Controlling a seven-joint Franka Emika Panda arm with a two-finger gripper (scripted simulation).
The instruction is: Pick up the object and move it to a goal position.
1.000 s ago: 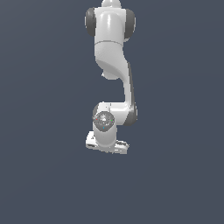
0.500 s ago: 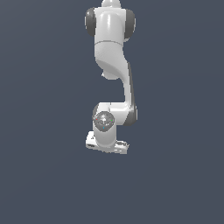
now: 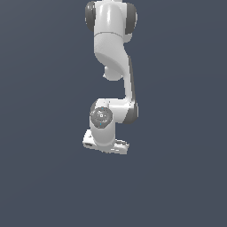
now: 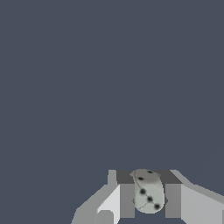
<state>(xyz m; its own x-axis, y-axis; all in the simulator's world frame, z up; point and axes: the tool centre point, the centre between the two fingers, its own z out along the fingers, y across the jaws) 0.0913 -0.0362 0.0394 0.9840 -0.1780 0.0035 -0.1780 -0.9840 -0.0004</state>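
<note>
The white two-fingered gripper (image 4: 149, 197) is closed down onto the small pale grey rounded object speckled with dark spots (image 4: 148, 192), which sits squarely between the grey finger pads (image 4: 127, 199), one pad against each flank. From the outside, the white arm (image 3: 111, 66) hangs straight down over the gripper and the object is hidden. It looks light, hard and smooth, so likely slippery; the grip across its narrow middle seems right. Its long axis runs along the fingers, not across them.
</note>
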